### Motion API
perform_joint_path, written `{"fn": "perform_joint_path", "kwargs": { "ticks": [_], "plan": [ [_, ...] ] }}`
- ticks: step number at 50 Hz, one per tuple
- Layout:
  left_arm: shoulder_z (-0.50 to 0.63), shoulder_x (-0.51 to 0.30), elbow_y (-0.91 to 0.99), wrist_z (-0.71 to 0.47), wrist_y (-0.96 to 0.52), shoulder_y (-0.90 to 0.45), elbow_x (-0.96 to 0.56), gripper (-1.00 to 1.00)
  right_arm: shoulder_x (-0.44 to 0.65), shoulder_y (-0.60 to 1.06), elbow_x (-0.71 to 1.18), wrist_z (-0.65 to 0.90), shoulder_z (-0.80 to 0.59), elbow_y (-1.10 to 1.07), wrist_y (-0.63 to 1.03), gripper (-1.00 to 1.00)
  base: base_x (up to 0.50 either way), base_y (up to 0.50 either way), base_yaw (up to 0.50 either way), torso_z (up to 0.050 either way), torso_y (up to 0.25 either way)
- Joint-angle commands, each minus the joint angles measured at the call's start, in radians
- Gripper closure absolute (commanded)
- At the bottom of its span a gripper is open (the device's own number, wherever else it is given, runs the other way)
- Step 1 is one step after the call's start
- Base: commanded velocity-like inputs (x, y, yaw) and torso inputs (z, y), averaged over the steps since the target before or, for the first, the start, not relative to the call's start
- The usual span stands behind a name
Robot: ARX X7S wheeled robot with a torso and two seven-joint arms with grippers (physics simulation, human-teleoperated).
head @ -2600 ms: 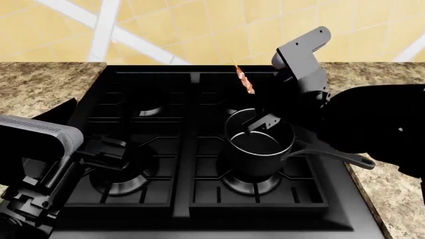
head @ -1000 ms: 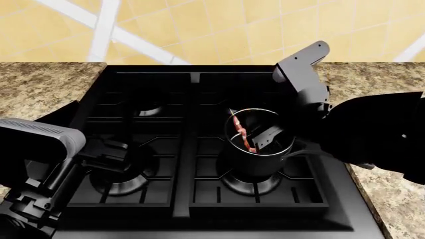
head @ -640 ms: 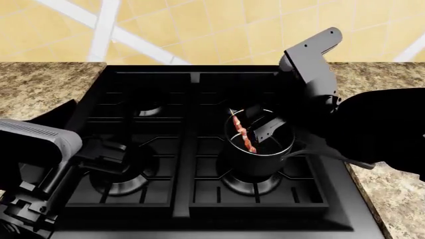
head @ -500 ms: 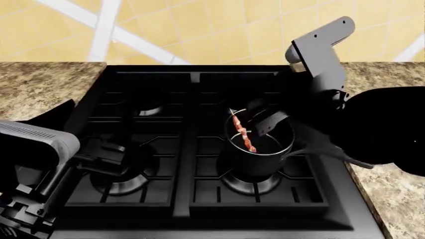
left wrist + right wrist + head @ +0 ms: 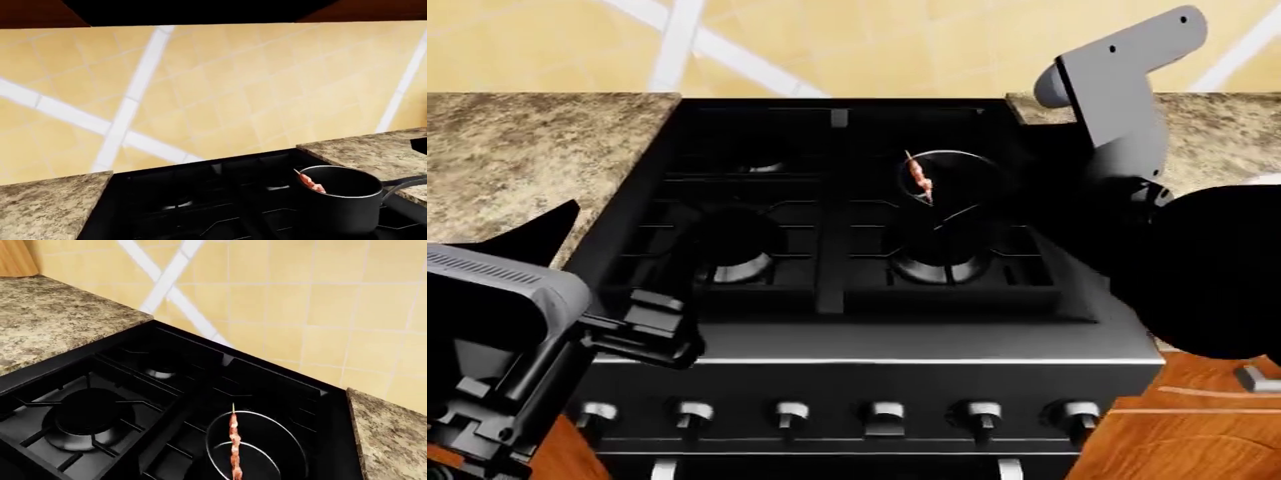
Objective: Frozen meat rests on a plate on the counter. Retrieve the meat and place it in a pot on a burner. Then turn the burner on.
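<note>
Frozen meat [image 5: 922, 180] already inside the saucepan [image 5: 964, 182], far past the left hand [image 5: 647, 328]. Hand open or closed: can't tell. Right hand visible. Reach for the knobs [image 5: 978, 413] nearby, pinch gently, twist slowly.

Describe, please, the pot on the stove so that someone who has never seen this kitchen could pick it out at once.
Look at the black stove set between two stretches of speckled granite counter. On its front right burner stands a small dark saucepan, the pot, with a shiny silvery rim. It is the only vessel on the stove, and a reddish strip of meat on a thin skewer leans inside it.
</note>
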Motion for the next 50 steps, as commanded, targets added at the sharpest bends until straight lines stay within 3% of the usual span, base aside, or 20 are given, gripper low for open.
{"fn": "perform_joint_path", "kwargs": {
  "ticks": [1,25,33,40,50],
  "plan": [
    [0.052,0.010,-0.022,0.010,0.003,-0.026,0.026,-1.00,0.012,-0.002,0.024,0.020,0.015,-0.025,-0.009,-1.00,-0.50,-0.26,0.00,0.000,0.000],
    [0.037,0.028,-0.041,0.052,0.121,0.062,0.158,-1.00,0.038,-0.065,0.019,0.038,0.052,-0.048,-0.082,-1.00,-0.39,-0.38,0.00,0.000,0.000],
    [0.076,0.050,-0.064,0.071,0.202,0.112,0.302,-1.00,0.038,-0.216,-0.045,0.146,0.119,-0.120,-0.240,-1.00,0.00,0.00,0.00,0.000,0.000],
    [0.153,0.108,-0.093,0.037,0.305,0.219,0.477,-1.00,0.007,-0.398,-0.158,0.267,0.143,-0.228,-0.377,-1.00,0.00,0.00,0.00,-0.050,0.000],
    [0.160,0.151,-0.097,0.034,0.369,0.326,0.497,-1.00,-0.026,-0.551,-0.265,0.302,0.128,-0.276,-0.463,-1.00,0.00,0.00,0.00,-0.050,0.000]
  ]
}}
